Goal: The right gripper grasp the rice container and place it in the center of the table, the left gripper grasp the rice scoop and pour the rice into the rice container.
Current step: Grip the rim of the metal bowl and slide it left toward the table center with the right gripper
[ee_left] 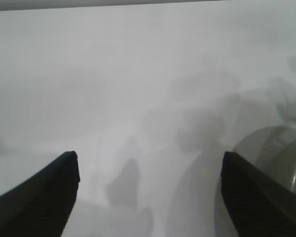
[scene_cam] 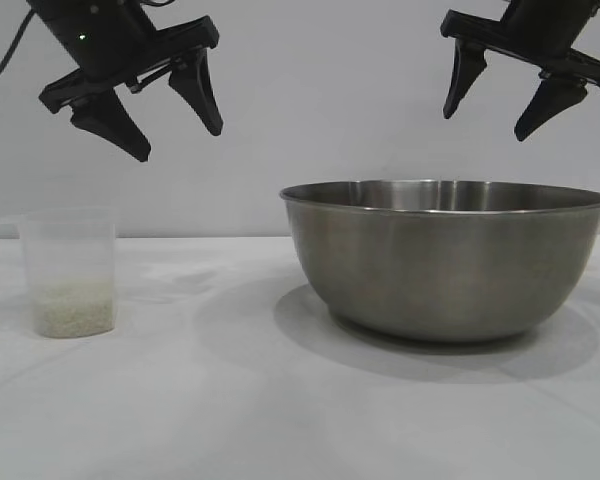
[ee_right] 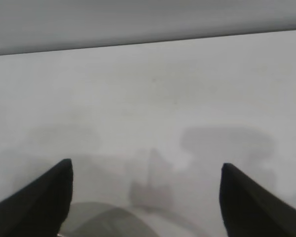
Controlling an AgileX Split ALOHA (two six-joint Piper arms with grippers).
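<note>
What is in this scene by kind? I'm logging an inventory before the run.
End effectors: 2, left and right, both open, above the table
Steel bowls: 1
Clear scoops: 1, holding rice
Total: 4

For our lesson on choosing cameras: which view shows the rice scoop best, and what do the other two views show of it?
The exterior view: the rice scoop stands whole on the table, handle and rice visible through its wall. Neither wrist view shows it.
</note>
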